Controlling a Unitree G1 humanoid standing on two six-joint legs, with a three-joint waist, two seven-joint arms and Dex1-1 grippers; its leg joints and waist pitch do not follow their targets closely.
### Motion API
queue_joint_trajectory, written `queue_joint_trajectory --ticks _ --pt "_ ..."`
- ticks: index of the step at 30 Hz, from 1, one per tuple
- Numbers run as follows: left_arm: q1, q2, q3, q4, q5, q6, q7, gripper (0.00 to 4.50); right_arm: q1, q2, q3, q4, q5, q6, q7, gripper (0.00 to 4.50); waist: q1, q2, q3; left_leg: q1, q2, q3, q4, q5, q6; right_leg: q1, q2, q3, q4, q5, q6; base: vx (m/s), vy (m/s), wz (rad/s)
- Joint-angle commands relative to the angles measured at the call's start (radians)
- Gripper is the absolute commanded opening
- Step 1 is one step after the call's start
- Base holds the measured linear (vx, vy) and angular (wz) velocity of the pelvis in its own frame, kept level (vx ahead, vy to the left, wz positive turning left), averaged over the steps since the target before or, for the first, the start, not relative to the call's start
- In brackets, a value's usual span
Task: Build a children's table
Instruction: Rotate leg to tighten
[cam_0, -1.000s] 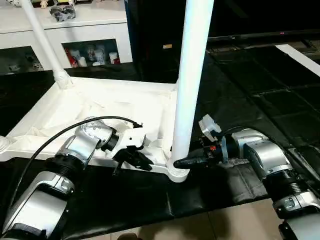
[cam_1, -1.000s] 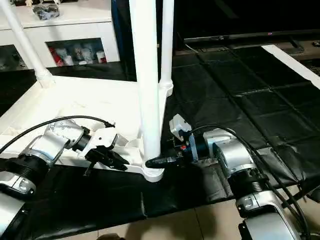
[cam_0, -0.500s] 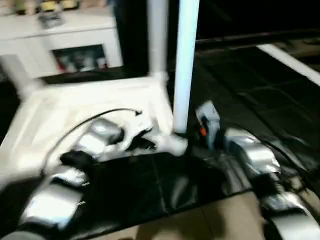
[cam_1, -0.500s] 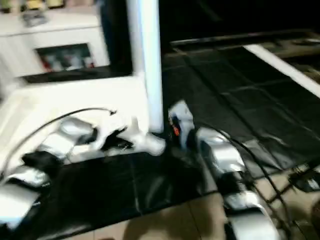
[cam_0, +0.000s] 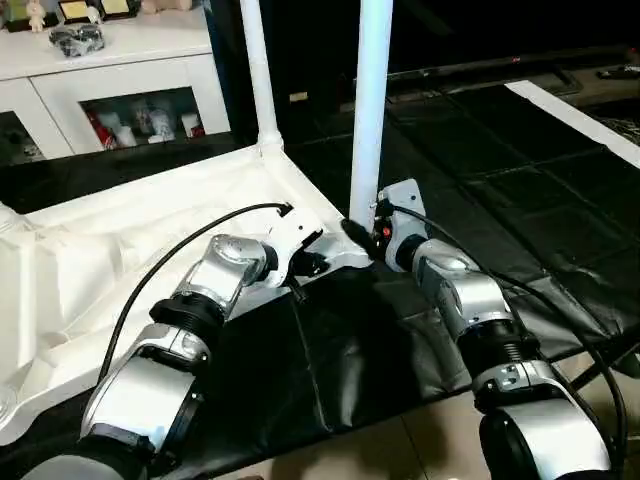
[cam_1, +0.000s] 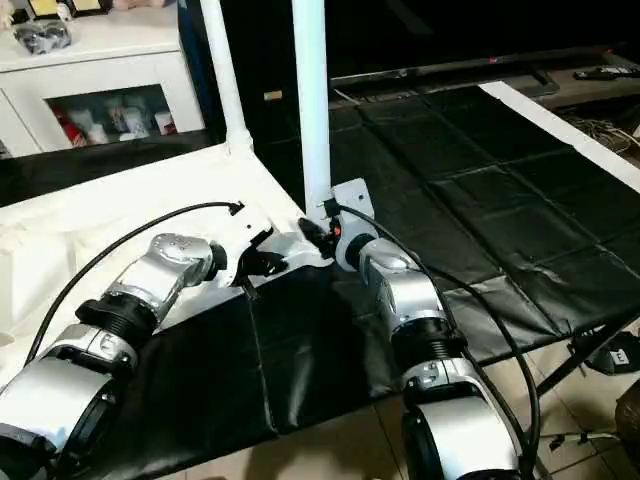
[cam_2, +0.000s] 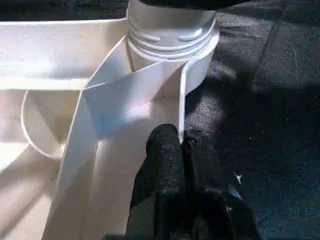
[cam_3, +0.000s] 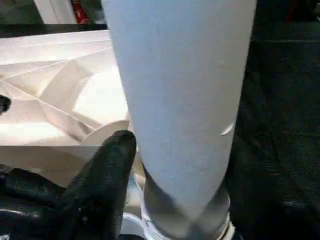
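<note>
The children's table lies upside down on the black mat, its ribbed white top (cam_0: 120, 240) facing up. One white leg (cam_0: 371, 110) stands in the near right corner socket (cam_2: 172, 35). A second leg (cam_0: 256, 70) rises from the far corner. My left gripper (cam_2: 180, 140) is shut on the thin rim wall of the top, just short of that near socket. It also shows from above as the left gripper (cam_0: 300, 268). My right gripper (cam_0: 362, 232) is at the base of the near leg (cam_3: 180, 100), right against it.
A white cabinet (cam_0: 110, 70) with glass-fronted shelves stands at the back left. The black mat (cam_0: 480, 180) stretches to the right, crossed by a white strip (cam_0: 580, 110). Bare tan floor (cam_0: 400, 450) lies at the front, with cables (cam_1: 600, 130) at the far right.
The table has turned on the mat, so it sits differently in the picture. The left gripper keeps its hold on the rim. The right gripper stays at the near leg's base.
</note>
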Motion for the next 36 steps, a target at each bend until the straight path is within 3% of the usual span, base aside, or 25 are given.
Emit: queue_joint_trajectory --ticks 1,5,6,8,10,16,22,26,31,36 --pt "-0.024 -0.006 0.008 -0.036 -0.011 -0.056 0.008 0.0 0.034 0.048 0.075 -0.021 0.038 0.029 0.144 3.16 0.005 -0.012 -0.073 -0.005 0.015 -0.003 -0.062 -0.149 0.07 0.067 -0.061 0.052 -0.071 -0.237 -0.181 0.0 0.0 0.0" --pt "-0.016 0.014 0.006 -0.044 -0.017 -0.087 -0.046 0.0 0.061 0.0 0.088 -0.065 0.039 0.0 0.219 3.56 0.01 -0.01 -0.078 -0.006 0.018 -0.002 -0.056 -0.098 0.09 0.067 -0.06 0.053 -0.058 -0.146 -0.207 0.0 0.0 0.0" --pt "-0.014 0.026 -0.001 -0.041 -0.016 -0.104 -0.078 0.0 0.075 -0.037 0.098 -0.081 0.03 -0.027 0.256 3.61 0.011 -0.005 -0.079 -0.006 0.018 -0.002 -0.055 -0.091 0.093 0.067 -0.06 0.054 -0.055 -0.128 -0.213 0.0 0.0 0.0" --pt "-0.011 0.036 -0.01 -0.04 -0.015 -0.127 -0.109 0.0 0.085 -0.064 0.097 -0.1 0.04 -0.036 0.298 3.76 0.013 -0.011 -0.081 -0.011 0.018 -0.001 -0.051 -0.074 0.114 0.069 -0.058 0.053 -0.047 -0.062 -0.233 0.0 0.0 0.0" --pt "-0.003 0.05 -0.026 -0.046 -0.017 -0.142 -0.164 0.0 0.094 -0.105 0.091 -0.128 0.06 0.006 0.351 3.99 0.016 -0.012 -0.081 -0.01 0.018 0.0 -0.05 -0.079 0.121 0.069 -0.058 0.052 -0.048 -0.07 -0.237 0.0 0.0 0.0" --pt "0.026 0.097 -0.068 -0.076 -0.019 -0.213 -0.331 0.0 0.121 -0.216 0.097 -0.174 0.077 -0.044 0.529 4.43 0.033 -0.008 -0.082 -0.014 0.022 0.0 -0.046 -0.095 0.121 0.064 -0.062 0.053 -0.05 -0.098 -0.232 0.0 0.0 0.0" --pt "0.065 0.145 -0.11 -0.121 -0.032 -0.296 -0.504 0.0 0.157 -0.302 0.14 -0.277 0.115 -0.001 0.703 4.43 0.054 -0.007 -0.079 -0.007 0.028 0.0 -0.049 -0.129 0.108 0.057 -0.061 0.055 -0.052 -0.139 -0.223 0.0 0.0 0.0" --pt "0.08 0.164 -0.135 -0.143 -0.029 -0.33 -0.561 0.0 0.166 -0.316 0.167 -0.292 0.113 -0.021 0.759 4.43 0.059 -0.01 -0.077 -0.003 0.03 0.001 -0.052 -0.146 0.085 0.053 -0.062 0.056 -0.057 -0.196 -0.206 0.0 0.0 0.0" --pt "0.099 0.177 -0.154 -0.177 -0.035 -0.348 -0.62 0.0 0.169 -0.332 0.184 -0.306 0.139 -0.01 0.838 4.43 0.064 -0.011 -0.077 -0.006 0.032 0.0 -0.053 -0.138 0.082 0.053 -0.064 0.057 -0.054 -0.196 -0.202 0.0 0.0 0.0" --pt "0.104 0.18 -0.159 -0.186 -0.038 -0.355 -0.633 0.0 0.17 -0.356 0.196 -0.32 0.162 0.036 0.892 3.97 0.068 -0.013 -0.078 -0.009 0.029 0.0 -0.051 -0.122 0.083 0.056 -0.063 0.057 -0.053 -0.194 -0.195 0.0 0.0 0.0"
